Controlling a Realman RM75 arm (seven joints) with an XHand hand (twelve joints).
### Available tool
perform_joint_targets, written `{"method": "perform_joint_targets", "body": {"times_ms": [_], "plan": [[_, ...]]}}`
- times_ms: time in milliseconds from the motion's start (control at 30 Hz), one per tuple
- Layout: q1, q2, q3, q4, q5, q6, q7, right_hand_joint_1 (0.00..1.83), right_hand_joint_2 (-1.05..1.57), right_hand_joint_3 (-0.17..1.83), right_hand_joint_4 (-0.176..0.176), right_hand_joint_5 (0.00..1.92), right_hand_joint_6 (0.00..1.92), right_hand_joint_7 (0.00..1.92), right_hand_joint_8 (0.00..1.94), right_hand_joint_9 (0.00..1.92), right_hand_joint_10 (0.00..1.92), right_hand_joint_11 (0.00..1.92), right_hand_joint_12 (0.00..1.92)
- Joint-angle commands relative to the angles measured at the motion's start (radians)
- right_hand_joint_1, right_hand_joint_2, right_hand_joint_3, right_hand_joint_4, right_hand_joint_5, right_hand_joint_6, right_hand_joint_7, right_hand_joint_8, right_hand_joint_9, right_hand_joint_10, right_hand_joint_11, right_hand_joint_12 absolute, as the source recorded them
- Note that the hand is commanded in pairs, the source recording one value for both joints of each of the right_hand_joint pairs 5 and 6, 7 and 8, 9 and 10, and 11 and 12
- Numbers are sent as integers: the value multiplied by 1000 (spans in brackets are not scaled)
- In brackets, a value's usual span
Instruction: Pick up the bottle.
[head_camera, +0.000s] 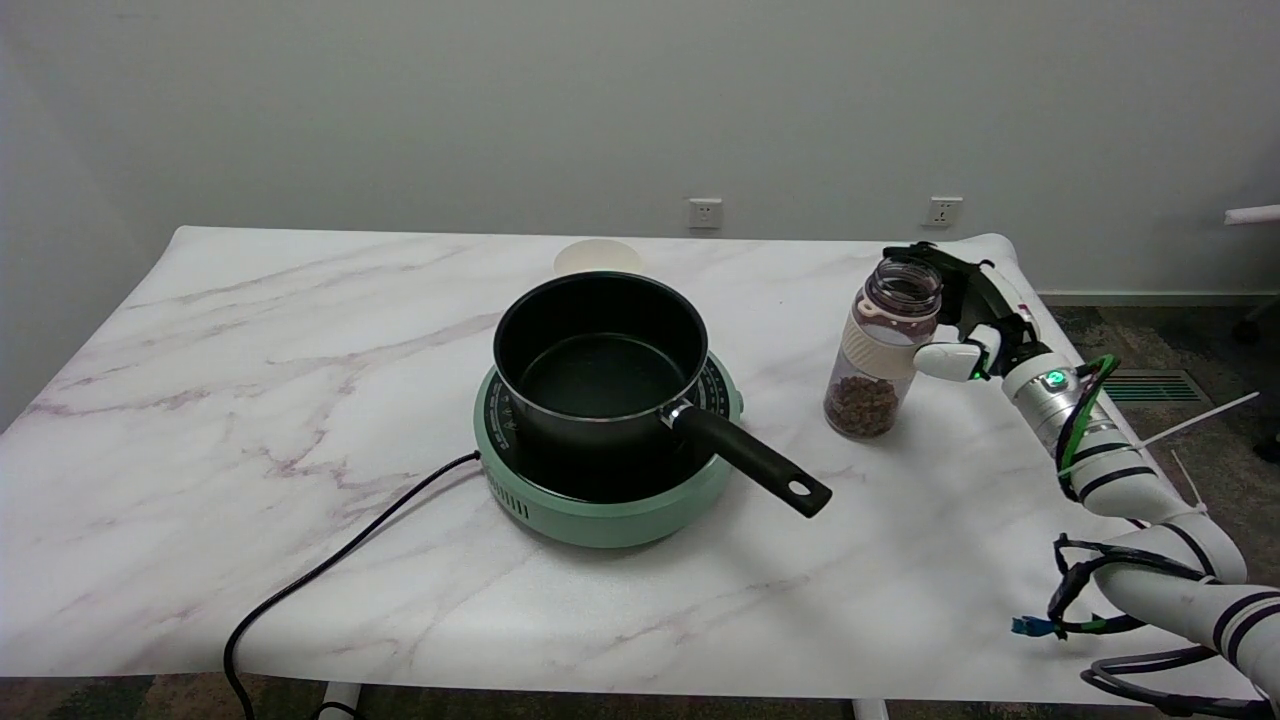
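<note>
Seemingly, the right hand (965, 325) is wrapping its fingers around the open, slightly tilting bottle (880, 350), likely light and slick, best gripped at its pale middle band.

Soft, even, fairly dim indoor light fills the frame, seemingly from overhead. The wall (400, 100) grades from pale grey at centre to darker grey toward the upper left and left edge. The marble table (250, 400) is the brightest area, without hard glare. Faint, diffuse shadows lie lower right of the pot (600, 360) and beside the bottle (880, 350). The pot's black interior holds a dull sheen. Focus is moderate; fine detail looks slightly soft and noisy, and the table's far edge perhaps bows a little.
</note>
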Motion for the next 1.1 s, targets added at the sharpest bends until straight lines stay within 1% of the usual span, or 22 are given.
{"method": "perform_joint_targets", "body": {"times_ms": [33, 800, 1100], "plan": [[20, -18, -71, -1, 68, 54, -21, 1121, -671, 877, 0, 558, 558, 795, 795, 721, 721, 790, 790], [-8, -33, -94, 3, 73, 78, -13, 1123, -637, 877, 0, 582, 582, 801, 801, 731, 731, 801, 801], [-26, -37, -103, 6, 75, 91, 1, 1135, -568, 860, 0, 596, 596, 810, 810, 739, 739, 812, 812]]}}
